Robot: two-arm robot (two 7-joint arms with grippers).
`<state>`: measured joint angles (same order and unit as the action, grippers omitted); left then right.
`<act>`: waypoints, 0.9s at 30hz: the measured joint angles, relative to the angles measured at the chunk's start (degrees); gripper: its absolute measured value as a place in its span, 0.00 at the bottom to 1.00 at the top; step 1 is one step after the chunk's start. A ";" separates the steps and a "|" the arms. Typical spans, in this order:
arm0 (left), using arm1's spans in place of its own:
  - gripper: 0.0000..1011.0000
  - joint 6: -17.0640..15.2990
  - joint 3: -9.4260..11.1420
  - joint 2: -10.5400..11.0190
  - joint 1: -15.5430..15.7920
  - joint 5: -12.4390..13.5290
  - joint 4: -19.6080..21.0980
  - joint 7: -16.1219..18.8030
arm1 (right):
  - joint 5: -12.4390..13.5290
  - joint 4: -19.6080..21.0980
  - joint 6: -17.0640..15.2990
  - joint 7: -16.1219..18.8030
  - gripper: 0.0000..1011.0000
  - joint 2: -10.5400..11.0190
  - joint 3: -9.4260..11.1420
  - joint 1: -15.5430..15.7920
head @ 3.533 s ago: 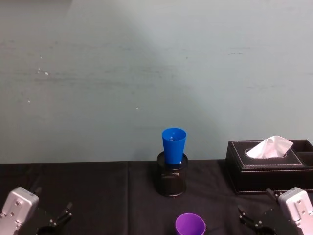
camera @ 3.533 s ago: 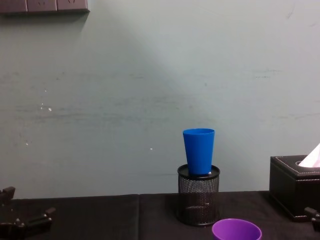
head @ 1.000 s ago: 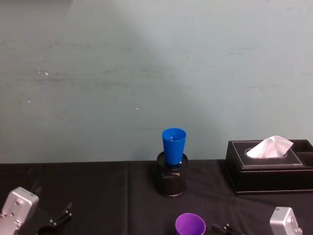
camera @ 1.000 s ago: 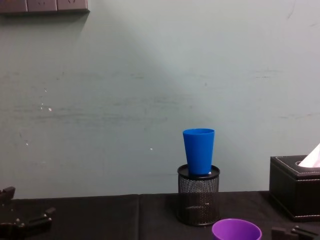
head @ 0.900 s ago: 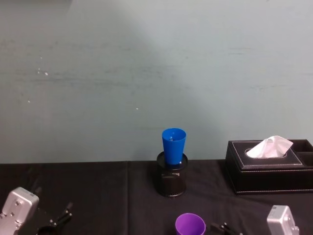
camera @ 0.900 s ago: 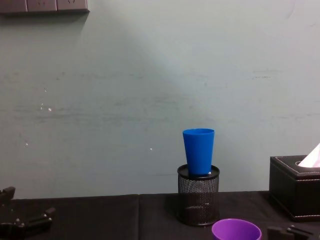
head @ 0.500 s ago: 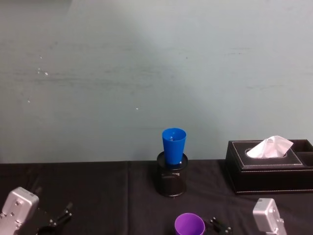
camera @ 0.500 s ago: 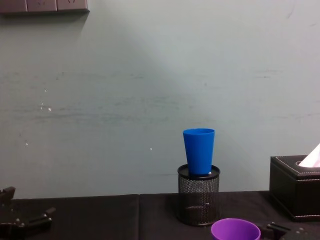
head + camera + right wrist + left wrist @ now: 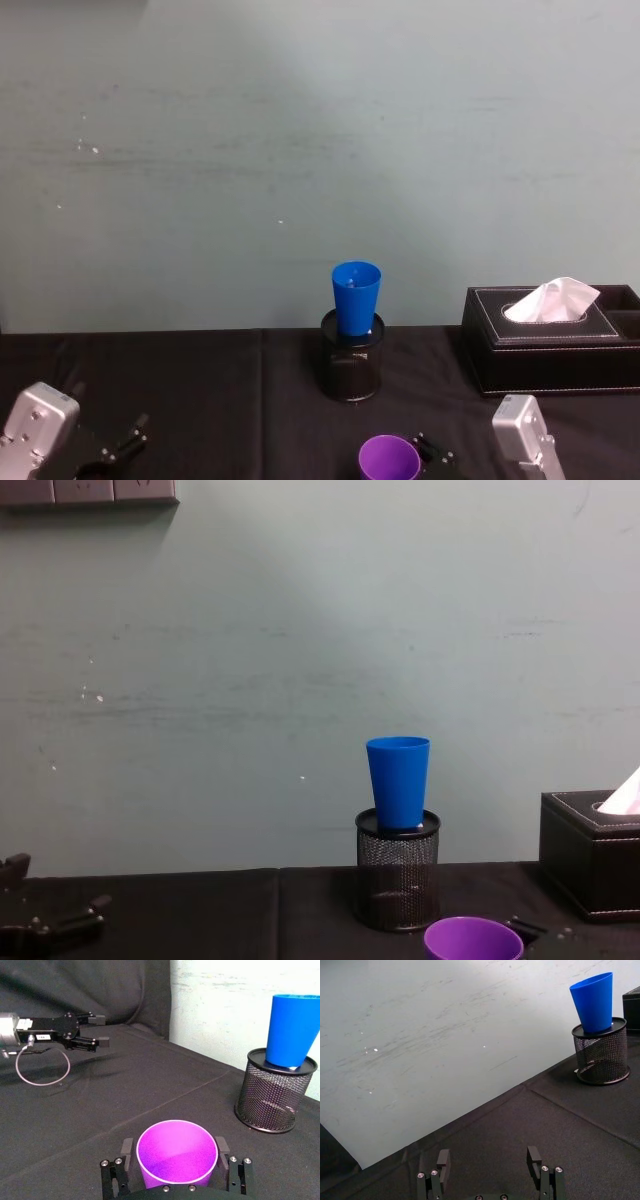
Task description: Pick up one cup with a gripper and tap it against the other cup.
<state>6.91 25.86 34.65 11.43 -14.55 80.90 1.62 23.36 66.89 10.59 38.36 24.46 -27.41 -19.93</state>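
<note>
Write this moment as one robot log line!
right end effector: open, straddling purple cup on table | blue cup: upright on mesh pen holder | left end effector: open, parked at left

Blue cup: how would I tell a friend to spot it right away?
Look at the black-clothed table against the pale wall, then at the black mesh pen holder near its middle. The blue cup stands upright on that holder's flat top, raised off the table, unlike the purple cup, which sits lower, nearer the robot, flanked by the open right pincer.
</note>
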 joint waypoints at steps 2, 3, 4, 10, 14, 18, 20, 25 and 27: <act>0.99 0.00 0.00 0.00 0.00 0.00 0.00 0.00 | -0.32 -0.44 0.03 -0.05 0.99 -0.29 -0.08 -0.24; 0.99 0.00 0.00 0.00 0.00 0.00 0.00 0.00 | -0.32 -0.44 0.03 -0.06 0.99 -0.28 -0.08 -0.24; 0.99 0.00 0.00 0.00 0.00 0.00 0.00 0.00 | -0.32 -0.42 0.03 -0.06 0.99 -0.27 -0.08 -0.24; 0.99 0.00 0.00 0.00 0.00 0.00 0.00 0.00 | -0.24 -0.23 0.03 -0.06 0.94 -0.16 -0.04 -0.15; 0.99 0.00 0.00 0.00 0.00 0.00 0.00 0.00 | -0.18 -0.15 0.03 -0.06 0.87 -0.10 -0.03 -0.10; 0.99 0.00 0.00 0.00 0.00 0.00 0.00 0.00 | -0.08 -0.06 0.02 -0.06 0.78 -0.06 0.00 -0.04; 0.99 0.00 0.00 0.00 0.00 0.00 0.00 0.00 | -0.06 -0.03 0.02 -0.06 0.77 -0.05 0.01 -0.03; 0.99 0.00 0.00 0.00 0.00 0.00 0.00 0.00 | -0.03 0.01 0.00 -0.06 0.75 -0.03 0.04 0.00; 0.99 0.00 0.00 0.00 0.00 0.00 0.00 0.00 | -0.02 0.02 0.00 -0.07 0.74 -0.02 0.05 0.00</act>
<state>6.91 25.86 34.65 11.43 -14.55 80.90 1.62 23.34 66.91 10.59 38.29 24.45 -27.36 -19.93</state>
